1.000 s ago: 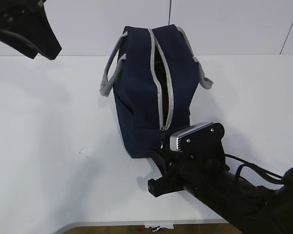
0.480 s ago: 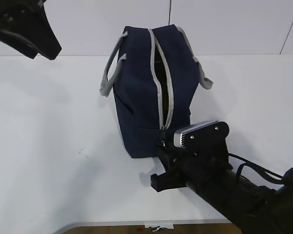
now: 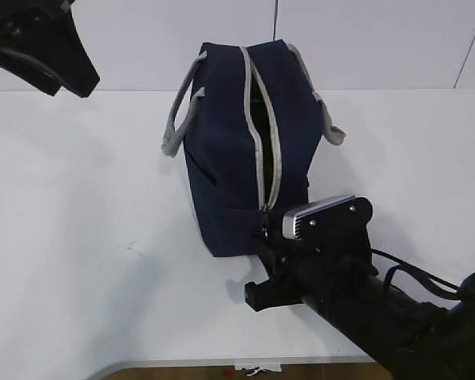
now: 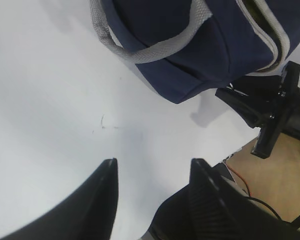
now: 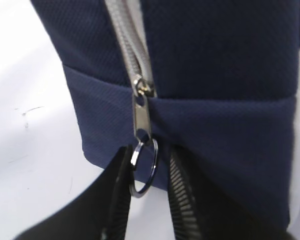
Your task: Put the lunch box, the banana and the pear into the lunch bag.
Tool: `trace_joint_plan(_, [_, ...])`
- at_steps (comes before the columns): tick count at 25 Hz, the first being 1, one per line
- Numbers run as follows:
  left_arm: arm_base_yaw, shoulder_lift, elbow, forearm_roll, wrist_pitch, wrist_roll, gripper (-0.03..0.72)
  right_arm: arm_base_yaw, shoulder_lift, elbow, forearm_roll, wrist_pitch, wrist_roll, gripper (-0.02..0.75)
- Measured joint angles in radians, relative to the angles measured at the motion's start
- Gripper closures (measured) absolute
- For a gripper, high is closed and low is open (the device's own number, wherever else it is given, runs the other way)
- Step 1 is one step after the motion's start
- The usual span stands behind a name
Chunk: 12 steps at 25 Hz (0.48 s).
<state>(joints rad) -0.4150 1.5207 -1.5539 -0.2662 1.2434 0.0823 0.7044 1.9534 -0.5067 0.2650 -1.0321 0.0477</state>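
The navy lunch bag stands on the white table, its grey zipper open along the top. My right gripper is at the bag's near end, in the exterior view too. Its jaws stand apart on either side of the metal ring that hangs from the zipper pull; the ring touches the left finger only. My left gripper is open and empty, high above the table at the far left. The bag shows in the left wrist view. The lunch box, banana and pear are out of view.
The white table spreads left and right of the bag, with its front edge just below my right arm. The bag's grey handles hang to both sides. A pale wall stands behind.
My right arm has shifted slightly to the right at the bag's near end. The bag and the left arm have not moved.
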Motion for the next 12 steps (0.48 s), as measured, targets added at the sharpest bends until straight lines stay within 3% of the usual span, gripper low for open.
trace_joint_plan(3, [0.000,0.000,0.000,0.000,0.000,0.000,0.335,0.000,0.000,0.004,0.000,0.000,0.000,0.573])
trace_joint_plan(7, [0.000,0.000,0.000,0.000,0.000,0.000,0.335,0.000,0.000,0.004,-0.002,-0.002,0.000,0.715])
trace_joint_plan(12, [0.000,0.000,0.000,0.000,0.000,0.000,0.335,0.000,0.000,0.004,-0.006,-0.002,0.000,0.736])
